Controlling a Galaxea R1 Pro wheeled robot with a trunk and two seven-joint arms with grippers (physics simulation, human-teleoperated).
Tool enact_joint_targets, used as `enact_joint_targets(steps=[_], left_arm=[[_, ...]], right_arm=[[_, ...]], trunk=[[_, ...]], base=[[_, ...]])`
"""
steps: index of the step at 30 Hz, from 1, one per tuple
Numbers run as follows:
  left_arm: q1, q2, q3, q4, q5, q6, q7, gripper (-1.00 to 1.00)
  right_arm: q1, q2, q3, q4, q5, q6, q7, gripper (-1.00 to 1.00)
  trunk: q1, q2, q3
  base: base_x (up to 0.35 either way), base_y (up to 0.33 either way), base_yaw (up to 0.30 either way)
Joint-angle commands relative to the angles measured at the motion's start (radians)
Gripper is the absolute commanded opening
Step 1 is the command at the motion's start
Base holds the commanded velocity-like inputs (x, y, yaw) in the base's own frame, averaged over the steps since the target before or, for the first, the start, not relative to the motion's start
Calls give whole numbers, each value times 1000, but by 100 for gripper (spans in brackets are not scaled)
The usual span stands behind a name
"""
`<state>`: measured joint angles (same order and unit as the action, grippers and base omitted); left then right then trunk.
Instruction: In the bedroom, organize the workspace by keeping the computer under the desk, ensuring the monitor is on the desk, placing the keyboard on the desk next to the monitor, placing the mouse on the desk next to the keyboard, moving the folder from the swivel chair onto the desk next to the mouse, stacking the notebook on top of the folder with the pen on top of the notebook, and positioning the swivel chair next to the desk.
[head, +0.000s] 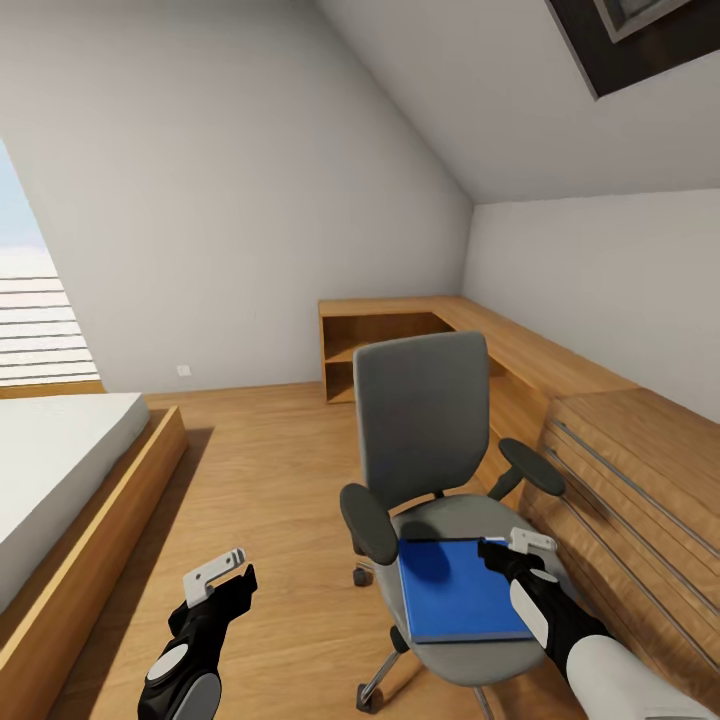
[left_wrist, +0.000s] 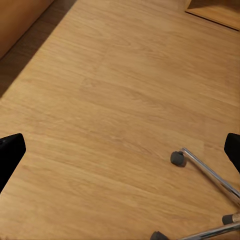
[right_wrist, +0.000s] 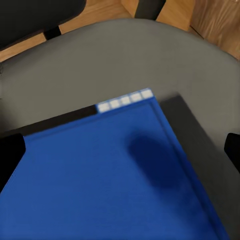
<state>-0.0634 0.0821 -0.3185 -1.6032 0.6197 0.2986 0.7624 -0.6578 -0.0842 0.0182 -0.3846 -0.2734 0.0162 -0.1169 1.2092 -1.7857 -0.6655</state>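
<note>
Blue folder lies flat on seat of grey swivel chair, toward seat's front edge. Right gripper hovers over folder's far right corner, jaws spread open, gripping nothing. Left gripper hangs above wooden floor beside chair base, jaws open and empty. Wooden desk runs along wall behind chair; bed at left.
</note>
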Motion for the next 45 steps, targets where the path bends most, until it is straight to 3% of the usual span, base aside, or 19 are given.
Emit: enact_joint_targets(steps=[1, 37, 39, 40, 45], left_arm=[[-1, 1, -2, -1, 4, 4, 8, 100], [-1, 1, -3, 1, -1, 1, 7, 100], [-1, 1, -4, 0, -1, 1, 8, 100], [-1, 0, -4, -3, -2, 1, 10, 100], [-1, -1, -4, -4, -2, 1, 10, 100]], right_arm=[[0, 0, 2, -4, -6, 2, -3, 100], [0, 0, 1, -19, -4, 7, -6, 100], [0, 0, 1, -19, -4, 8, -14, 100], [0, 0, 0, -20, -5, 22, -68, 100], [-1, 0, 0, -20, -6, 62, -93, 100]], trunk=[[0, 0, -1], [0, 0, -1], [0, 0, -1], [4, -7, -4], [23, -42, -20]], base=[[0, 0, 0], [134, 0, 0], [15, 0, 0], [3, 0, 0], [1, 0, 0]])
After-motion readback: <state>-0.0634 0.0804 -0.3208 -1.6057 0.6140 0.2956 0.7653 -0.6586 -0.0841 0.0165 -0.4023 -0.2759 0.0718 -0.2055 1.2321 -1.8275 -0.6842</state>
